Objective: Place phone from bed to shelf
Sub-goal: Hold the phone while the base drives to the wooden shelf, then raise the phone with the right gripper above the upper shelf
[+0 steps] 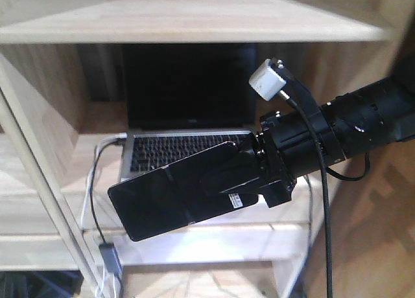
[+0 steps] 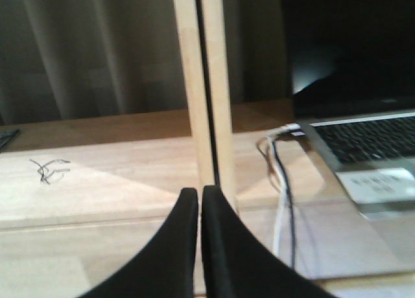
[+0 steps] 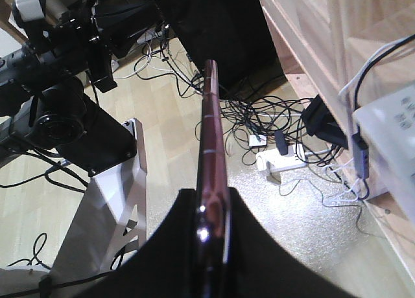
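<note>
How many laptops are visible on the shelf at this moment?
1. The grey laptop sits open in the shelf compartment, behind the phone gripped by the right hand. Other compartments are only partly in view, so more could be hidden.

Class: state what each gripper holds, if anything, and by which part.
The right gripper holds the phone by one short end, fingers on its flat faces. The left gripper is shut on nothing.

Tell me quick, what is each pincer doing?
Left pincer: closed, holding nothing.
Right pincer: closed on the phone, in front of the shelf.
</note>
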Tool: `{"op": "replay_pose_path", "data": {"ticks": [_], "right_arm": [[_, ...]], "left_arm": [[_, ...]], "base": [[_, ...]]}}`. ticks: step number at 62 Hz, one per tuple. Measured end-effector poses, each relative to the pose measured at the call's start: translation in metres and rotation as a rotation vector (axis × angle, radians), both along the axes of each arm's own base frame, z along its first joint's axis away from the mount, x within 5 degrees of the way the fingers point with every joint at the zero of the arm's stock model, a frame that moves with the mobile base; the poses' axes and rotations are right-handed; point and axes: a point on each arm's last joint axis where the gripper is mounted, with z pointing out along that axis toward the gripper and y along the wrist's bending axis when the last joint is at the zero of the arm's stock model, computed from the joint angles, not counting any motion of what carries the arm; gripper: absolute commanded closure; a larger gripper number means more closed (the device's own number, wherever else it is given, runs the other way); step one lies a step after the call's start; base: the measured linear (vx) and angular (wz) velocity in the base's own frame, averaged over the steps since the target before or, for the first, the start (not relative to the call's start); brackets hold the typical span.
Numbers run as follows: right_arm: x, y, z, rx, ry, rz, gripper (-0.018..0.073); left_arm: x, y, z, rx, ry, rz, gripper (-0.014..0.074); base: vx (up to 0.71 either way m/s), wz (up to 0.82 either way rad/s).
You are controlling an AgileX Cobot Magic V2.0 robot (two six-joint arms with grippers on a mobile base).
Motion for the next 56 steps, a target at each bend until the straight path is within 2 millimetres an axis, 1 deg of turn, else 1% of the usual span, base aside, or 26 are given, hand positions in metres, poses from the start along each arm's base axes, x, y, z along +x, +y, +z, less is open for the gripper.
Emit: {"op": "replay_pose_path", "data": {"ticks": [27,56], "right_arm": [[0.0000,0.0000,0.0000,0.000,0.000,0.000,0.0561],[0.0000,0.0000,0.0000,0.000,0.000,0.000,0.0561]], "left_arm": [[0.0000,0.0000,0.0000,0.000,0.000,0.000,0.0596],[0.0000,0.0000,0.0000,0.000,0.000,0.000,0.0596]], "base": [[0.13,0.04],[0.03,0.00]]}}
